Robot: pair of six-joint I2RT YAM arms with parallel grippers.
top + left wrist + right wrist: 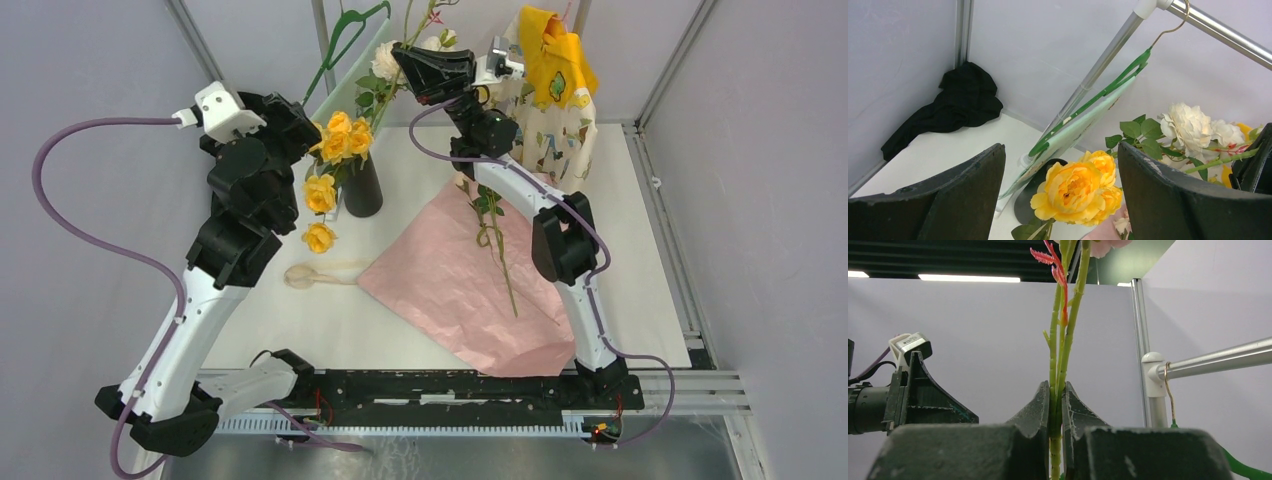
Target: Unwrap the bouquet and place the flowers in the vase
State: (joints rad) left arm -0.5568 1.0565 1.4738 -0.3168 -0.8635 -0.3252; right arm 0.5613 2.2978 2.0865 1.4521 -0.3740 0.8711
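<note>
The right tool (pixel 1055 390) clenches green flower stems (pixel 1060 340), raised toward 12 o'clock of the table (pixel 640 250). The left tool (pixel 1059 150) gapes released at 10 o'clock of the black vase (pixel 362 190), which holds yellow roses (pixel 340 135). Pink paper (pixel 460 285) lies at the vase's 4 o'clock.

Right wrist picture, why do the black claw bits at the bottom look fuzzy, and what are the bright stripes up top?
Right wrist view: the right claw sits very close to the camera, so its fingers blur, while the green stems it pinches look sharper; the stripes are ceiling lights glaring white.
</note>
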